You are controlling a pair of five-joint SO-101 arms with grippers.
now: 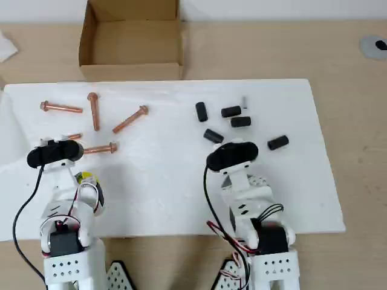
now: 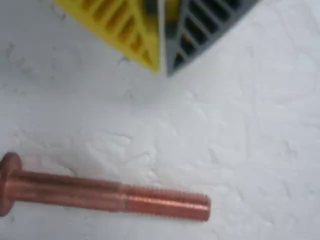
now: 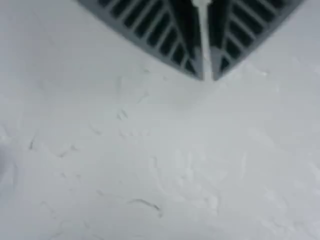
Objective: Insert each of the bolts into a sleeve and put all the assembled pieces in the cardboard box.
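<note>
Several copper bolts lie on the left part of the white foam mat (image 1: 163,181), among them one (image 1: 60,108) at the far left and one (image 1: 100,148) beside the left arm's head (image 1: 54,153). Several black sleeves, such as one (image 1: 213,136), lie scattered right of centre. The cardboard box (image 1: 130,42) stands open beyond the mat. My left gripper (image 2: 162,70), with a yellow and a grey finger, is shut just above the mat, a bolt (image 2: 105,195) lying near its tips. My right gripper (image 3: 205,75) is shut over bare mat, with the right arm's head (image 1: 233,154) just short of the sleeves.
A small white pin (image 1: 244,101) lies beside the sleeves. A grey round fitting (image 1: 375,46) is set in the wooden table at the far right, and a white scrap (image 1: 5,45) lies at the far left. The mat's middle and near side hold nothing.
</note>
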